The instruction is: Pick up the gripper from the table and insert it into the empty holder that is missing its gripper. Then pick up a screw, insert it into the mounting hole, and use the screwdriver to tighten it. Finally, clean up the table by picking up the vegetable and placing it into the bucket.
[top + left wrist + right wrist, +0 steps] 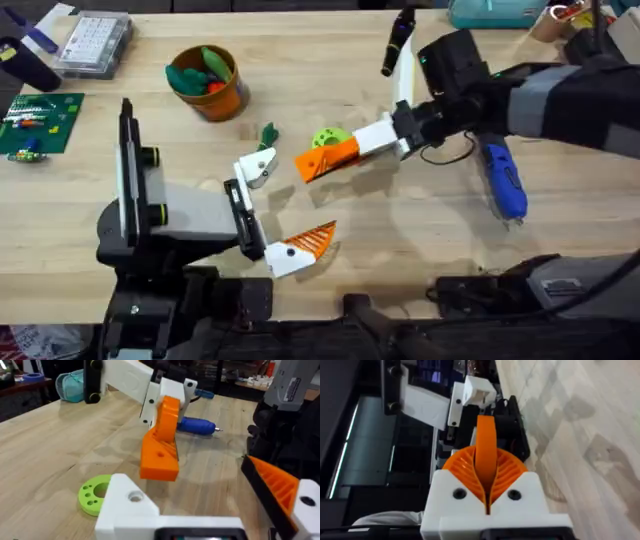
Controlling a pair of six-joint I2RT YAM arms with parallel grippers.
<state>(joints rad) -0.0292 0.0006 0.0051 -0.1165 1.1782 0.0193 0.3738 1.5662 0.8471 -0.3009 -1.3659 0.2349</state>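
1. Overhead view, far left: the grey-black jaw unit (190, 215) is my left gripper, held above the table (420, 240), its empty white holder (258, 166) pointing toward the middle, its twin bracket with an orange ribbed finger (305, 243) just below.
2. Behind it, the orange bucket (208, 82) stands well apart; the dark green vegetable (268, 133) lies between bucket and holder.
3. Centre: the right gripper (352, 150) is clamped on the orange piece, whose tip sits just right of the holder, beside a lime-green ring (328, 135).
4. Right: the blue screwdriver (503, 180) lies beside that arm.
5. Right wrist view shows the orange pads (507, 467) pinching the piece, which the overhead view also shows.
6. Left gripper: it is open.
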